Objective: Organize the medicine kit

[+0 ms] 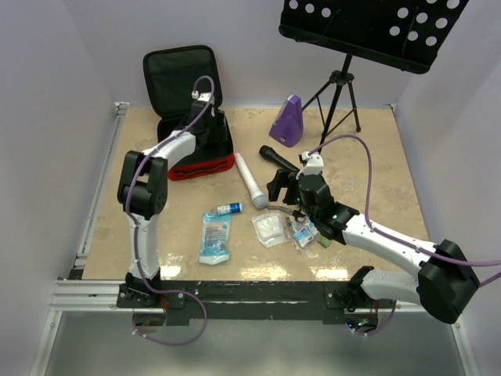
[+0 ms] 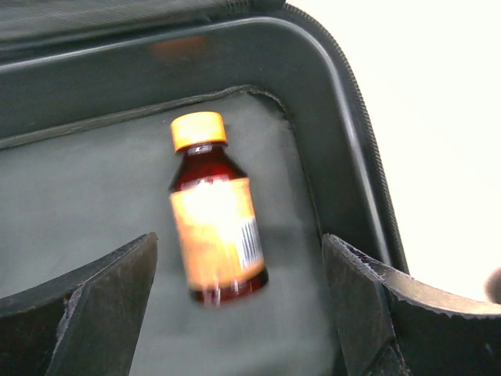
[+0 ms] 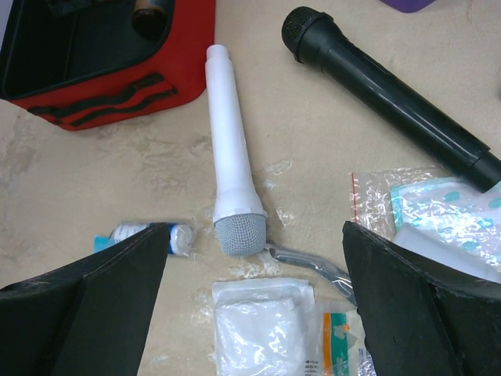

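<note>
Right now the red kit (image 1: 205,166) sits open at the far left of the worktop (image 1: 376,157), its lid (image 1: 180,74) standing up at the back. The left tool (image 2: 237,243) hangs inside it, fingers spread wide. A brown bottle (image 2: 215,219) with an orange cap lies loose on the black lining between them, touched by neither. The right tool (image 3: 256,227) is released too and empty, hovering over the white mic (image 3: 227,133), with packets (image 3: 262,321) below and a black mic (image 3: 383,102) nearby.

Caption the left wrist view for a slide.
Open left hand over an orange-capped brown bottle inside the black-lined medicine kit.
</note>
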### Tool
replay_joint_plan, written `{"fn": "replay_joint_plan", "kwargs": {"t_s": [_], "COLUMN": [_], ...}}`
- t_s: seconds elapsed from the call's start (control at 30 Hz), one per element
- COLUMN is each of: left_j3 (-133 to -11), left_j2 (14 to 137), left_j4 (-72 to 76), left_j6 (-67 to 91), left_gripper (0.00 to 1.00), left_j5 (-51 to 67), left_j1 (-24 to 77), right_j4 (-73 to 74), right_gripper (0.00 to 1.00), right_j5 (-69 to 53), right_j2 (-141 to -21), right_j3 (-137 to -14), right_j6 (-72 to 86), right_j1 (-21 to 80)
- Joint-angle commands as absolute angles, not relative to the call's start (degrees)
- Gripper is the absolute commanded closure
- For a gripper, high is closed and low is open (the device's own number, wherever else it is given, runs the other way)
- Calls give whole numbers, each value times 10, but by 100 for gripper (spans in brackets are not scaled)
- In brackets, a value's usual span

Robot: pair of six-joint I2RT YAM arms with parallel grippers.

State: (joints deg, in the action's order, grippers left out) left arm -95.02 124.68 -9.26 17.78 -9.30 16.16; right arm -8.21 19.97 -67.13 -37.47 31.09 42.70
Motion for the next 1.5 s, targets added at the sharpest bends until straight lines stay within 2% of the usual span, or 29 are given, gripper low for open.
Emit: {"fn": "replay_joint_plan", "kwargs": {"t_s": [0.0, 0.13, 0.3, 0.5, 0.6, 0.87, 1.23, 1.47], "left_j3": [-885, -824, -831, -803, -818, -894, -932, -916], "left_j2": [1143, 1104, 1125, 1137, 1157, 1231, 1264, 1231], "left_j4": [-49, -29, -73, -55, -58, -78, -14, -24], "left_j6": [202, 221, 233, 230, 225, 211, 178, 179], "left_gripper": [10, 14, 33, 45, 48, 50, 40, 37], "left_j5": [-96, -122, -145, -84, -83, -63, 25, -18], "left_j1": [157, 144, 129, 129, 129, 130, 149, 153], "right_j4": [-98, -96, -93, -94, -94, -86, -92, -86], "right_gripper": [3, 3, 3, 3, 3, 3, 3, 3], "right_j5": [205, 207, 209, 211, 209, 212, 213, 213], "right_j2": [-655, -643, -639, -643, -647, -645, -666, -665], "right_j3": [-379, -378, -374, -374, -376, -376, -379, -389], "right_j6": [310, 311, 314, 316, 315, 313, 311, 310], "right_j1": [425, 425, 425, 425, 425, 425, 425, 425]}}
